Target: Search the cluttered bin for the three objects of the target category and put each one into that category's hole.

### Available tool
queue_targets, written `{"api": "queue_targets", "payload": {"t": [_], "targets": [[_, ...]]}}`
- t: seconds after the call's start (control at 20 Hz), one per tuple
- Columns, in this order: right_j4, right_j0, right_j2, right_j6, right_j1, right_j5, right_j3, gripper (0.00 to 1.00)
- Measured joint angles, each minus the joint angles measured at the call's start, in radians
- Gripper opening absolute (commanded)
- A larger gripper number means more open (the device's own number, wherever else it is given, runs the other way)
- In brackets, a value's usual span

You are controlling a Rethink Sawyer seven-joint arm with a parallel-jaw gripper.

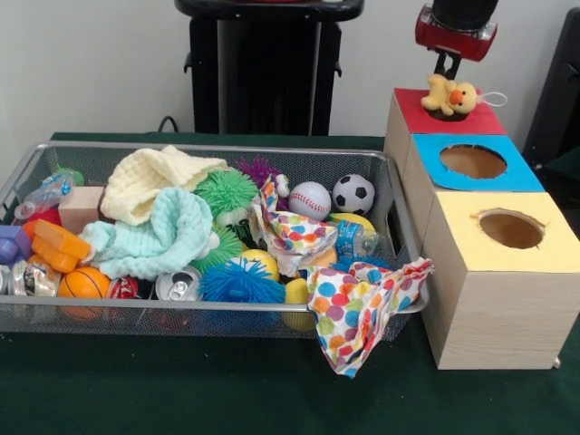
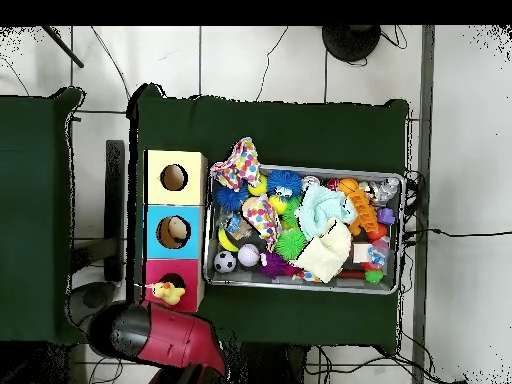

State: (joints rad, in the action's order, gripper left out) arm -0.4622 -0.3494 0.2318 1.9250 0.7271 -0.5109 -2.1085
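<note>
The silver wire-mesh bin (image 1: 217, 148) fills the left and middle of the table, full of clutter; it also shows in the overhead view (image 2: 300, 170). The hole sits in the red-topped wooden box (image 1: 485, 120) at the far right, mostly covered by a yellow plush duck (image 1: 450, 95) that rests on it. My gripper (image 1: 445, 69) hangs right above the duck, at or very near its top; whether it grips the duck is unclear. In the overhead view the duck (image 2: 167, 292) lies at the red box's (image 2: 158, 268) edge, beside my red arm (image 2: 165, 335).
A blue-topped box (image 1: 473, 161) and a yellow-topped box (image 1: 511, 228) stand in a row in front of the red one. The bin holds a baseball (image 1: 310, 199), a soccer ball (image 1: 352, 193), spiky balls, cloths, cans and blocks. A polka-dot cloth (image 1: 362, 308) hangs over its right rim.
</note>
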Motion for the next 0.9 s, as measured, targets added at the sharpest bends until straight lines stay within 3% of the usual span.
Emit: {"api": "queue_targets", "payload": {"t": [0.45,0.9], "targets": [[0.004,0.000,0.001,0.000,-0.001,-0.009,0.006,0.00],[0.053,-0.006,0.020,0.000,-0.013,-0.090,0.062,0.00]]}}
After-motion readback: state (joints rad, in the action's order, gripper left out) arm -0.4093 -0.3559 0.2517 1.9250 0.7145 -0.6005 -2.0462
